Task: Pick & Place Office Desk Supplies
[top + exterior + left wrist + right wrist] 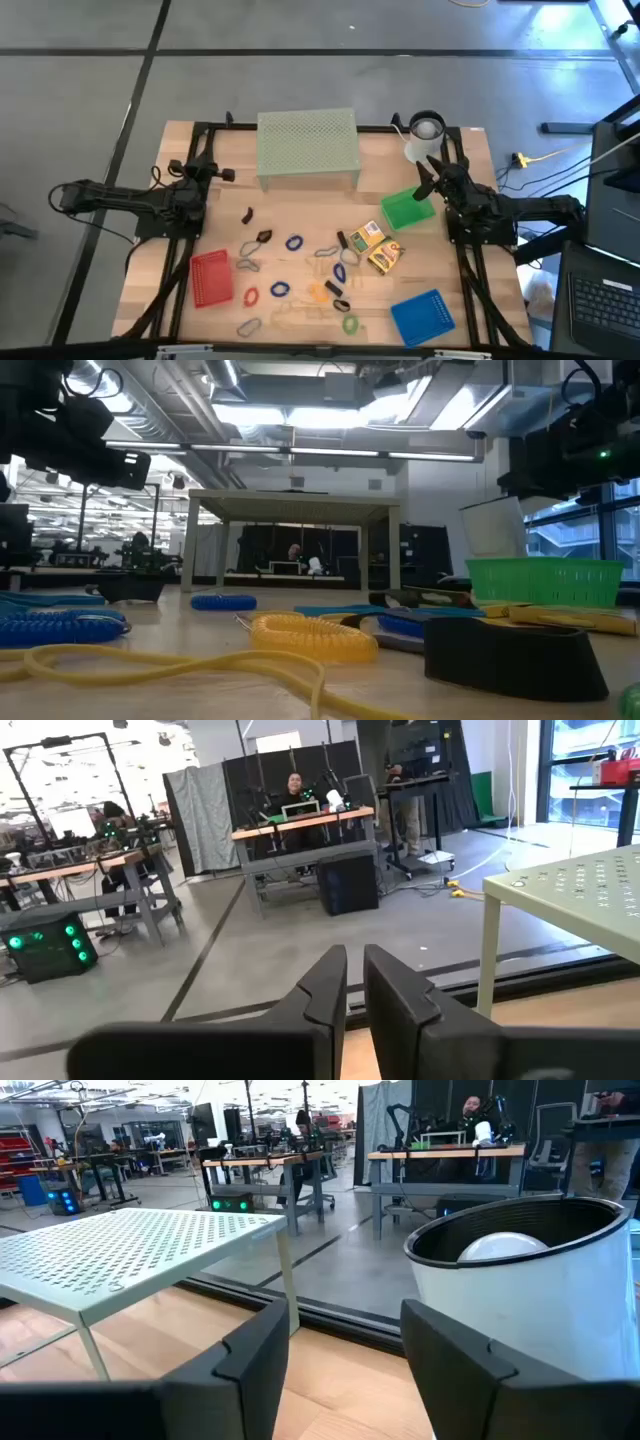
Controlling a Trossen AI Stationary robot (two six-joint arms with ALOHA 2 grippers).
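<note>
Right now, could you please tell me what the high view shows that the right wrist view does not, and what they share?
Only the high view shows the loose supplies, such as a blue ring and two yellow boxes, plus the red tray, blue tray, green tray and left pincer. Only the right wrist view shows the room's desks and a person. Both show the mesh riser, the white cup and the open right pincer.

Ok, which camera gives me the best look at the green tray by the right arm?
The high view: the green tray shows whole from above, tilted, just beside the right pincer, near the yellow boxes. The low view shows only its ribbed side wall from table height. Neither wrist view shows it.
</note>
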